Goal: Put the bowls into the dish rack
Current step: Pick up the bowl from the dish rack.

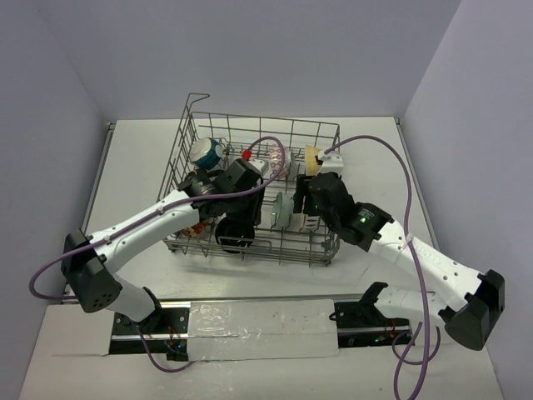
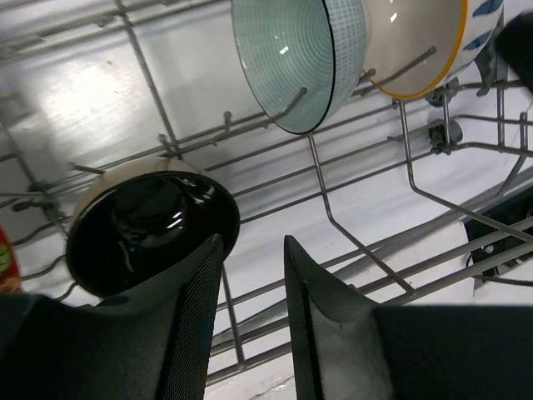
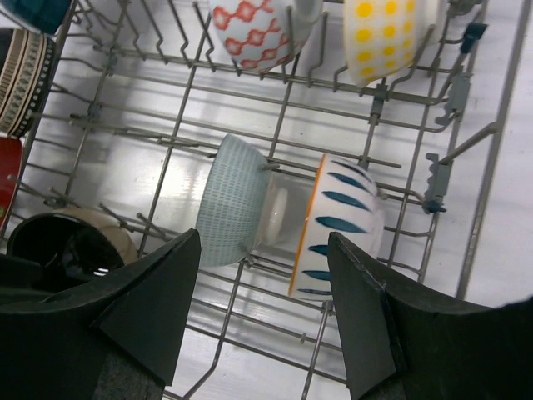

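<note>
Left wrist view: the left tool (image 2: pixel 252 250) is open a little, and nothing is between its two fingers. A black bowl (image 2: pixel 146 225) stands on its edge in the dish rack (image 1: pixel 291 137), just beside the tool's left finger. I cannot tell if they touch. Farther ahead of this tool, a pale green bowl (image 2: pixel 287 50) stands on its edge too. A bowl with an orange rim (image 2: pixel 408 50) sits right behind it.

The right tool (image 3: pixel 265 242) is open wide and holds nothing. It hangs over those same two bowls, which show in the gap between its fingers. Past it, a red-patterned bowl (image 3: pixel 250 33) and a yellow-dotted bowl (image 3: pixel 379 33) stand in the far row. Every bowl I can see is in the rack, which sits on the worktop (image 1: pixel 133 167).

I think the bowls are hard, smooth and a bit heavy. They could slip, and they could chip on the wires. The rim looks like the best place to pinch, gently, with one finger inside and one outside.
</note>
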